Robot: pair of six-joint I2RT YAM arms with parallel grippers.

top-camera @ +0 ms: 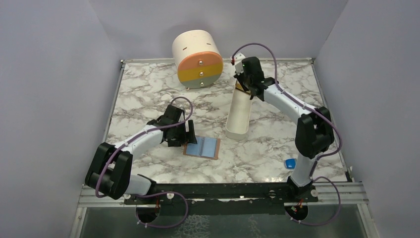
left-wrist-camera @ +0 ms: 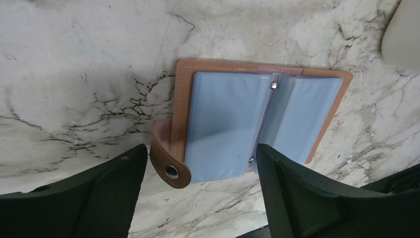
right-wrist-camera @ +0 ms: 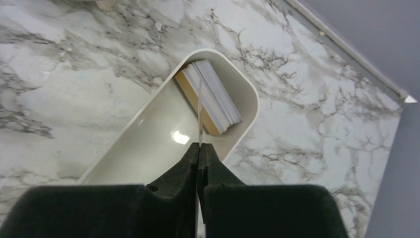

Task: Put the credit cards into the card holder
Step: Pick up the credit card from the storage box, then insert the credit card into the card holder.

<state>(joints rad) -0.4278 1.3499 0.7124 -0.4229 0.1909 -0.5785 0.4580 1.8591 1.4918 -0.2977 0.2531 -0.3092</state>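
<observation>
The card holder (top-camera: 203, 147) lies open on the marble, tan leather rim with light-blue inner faces (left-wrist-camera: 225, 124); its snap strap (left-wrist-camera: 171, 166) curls up at the near corner. My left gripper (left-wrist-camera: 200, 153) hovers open at the holder's near edge, with the strap and the left page between its fingers and nothing gripped; from above the left gripper (top-camera: 189, 133) sits at the holder's left side. My right gripper (right-wrist-camera: 199, 146) is shut on one thin credit card (right-wrist-camera: 200, 114), seen edge-on, above the stack of credit cards (right-wrist-camera: 213, 96) at the far end of the white tray (right-wrist-camera: 143, 148).
The long white tray (top-camera: 238, 116) lies from mid-table towards the back, with my right gripper (top-camera: 242, 82) over its far end. A cream cylinder (top-camera: 198, 59) with an orange, yellow and grey face stands at the back. A small blue block (top-camera: 289, 162) rests by the right arm's base.
</observation>
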